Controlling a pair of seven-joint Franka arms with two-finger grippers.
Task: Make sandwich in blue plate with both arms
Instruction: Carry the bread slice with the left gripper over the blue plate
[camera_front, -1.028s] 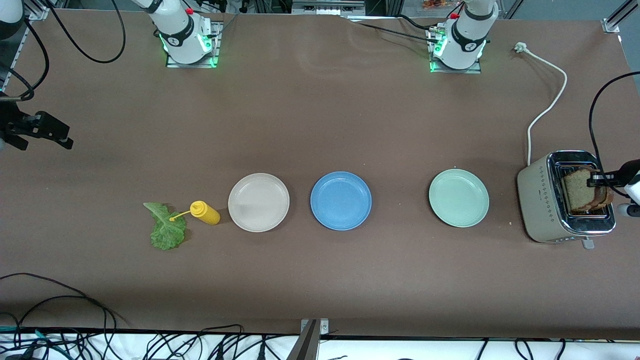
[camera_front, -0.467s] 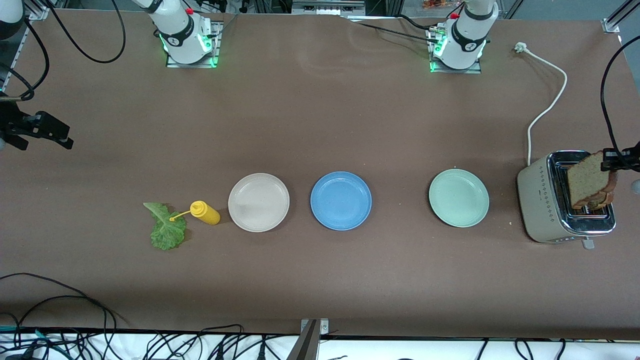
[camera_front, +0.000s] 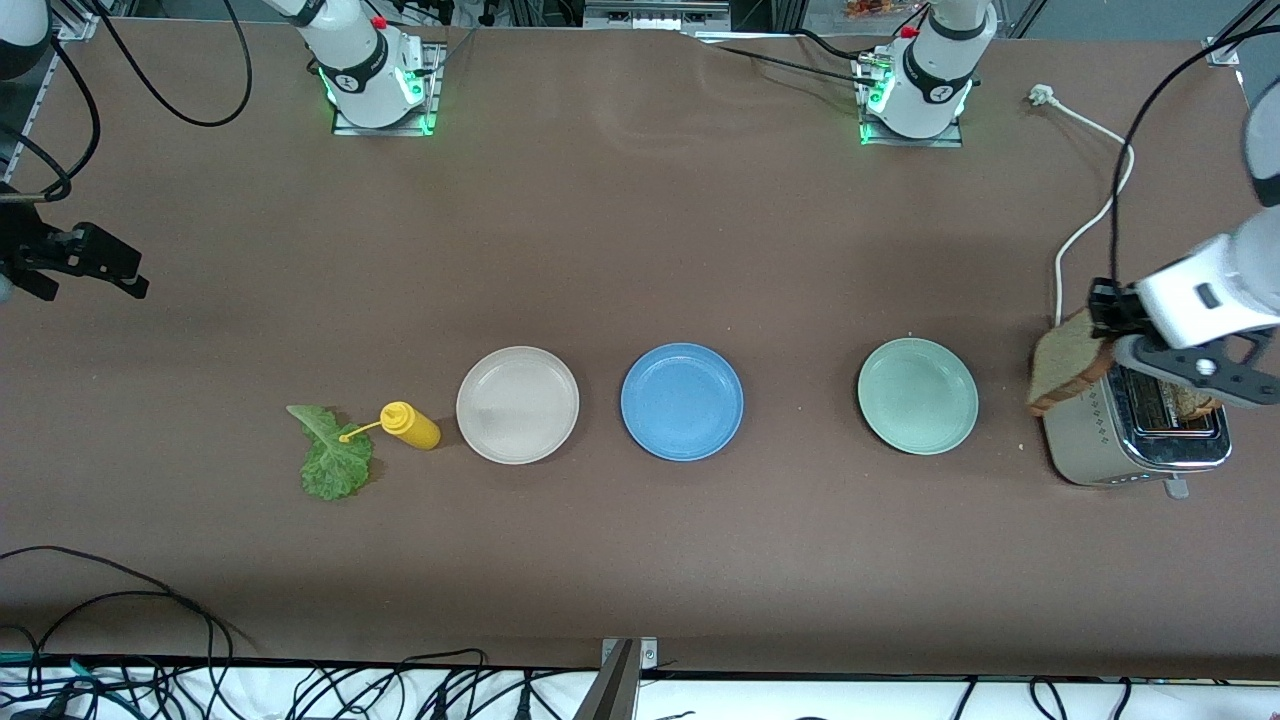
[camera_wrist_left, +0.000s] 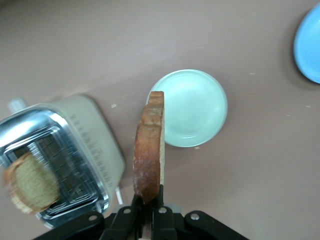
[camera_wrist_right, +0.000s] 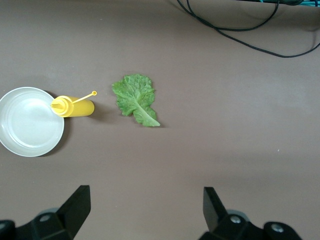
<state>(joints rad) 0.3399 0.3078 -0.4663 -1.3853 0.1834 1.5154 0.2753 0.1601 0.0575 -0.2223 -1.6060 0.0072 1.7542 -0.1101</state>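
Note:
My left gripper (camera_front: 1102, 308) (camera_wrist_left: 148, 201) is shut on the top edge of a brown bread slice (camera_front: 1066, 364) (camera_wrist_left: 149, 150). The slice hangs upright in the air over the toaster's (camera_front: 1092, 432) (camera_wrist_left: 95, 142) side that faces the pale green plate. A second slice (camera_front: 1196, 402) (camera_wrist_left: 31, 184) sits in a toaster slot. The blue plate (camera_front: 682, 401) (camera_wrist_left: 310, 47) lies bare at mid-table. A green lettuce leaf (camera_front: 333, 456) (camera_wrist_right: 135, 98) lies flat toward the right arm's end. My right gripper (camera_front: 125, 273) (camera_wrist_right: 147, 197) waits open and holds nothing, up over that end of the table.
A pale green plate (camera_front: 917, 395) (camera_wrist_left: 192, 107) lies between the blue plate and the toaster. A beige plate (camera_front: 517, 404) (camera_wrist_right: 30, 121) and a yellow squeeze bottle (camera_front: 412, 425) (camera_wrist_right: 75, 106) on its side lie between the blue plate and the lettuce. The toaster's white cord (camera_front: 1095, 215) runs toward the left arm's base.
My left gripper has lifted the bread slice out of the toaster and carried it toward the pale green plate. The right arm has not moved.

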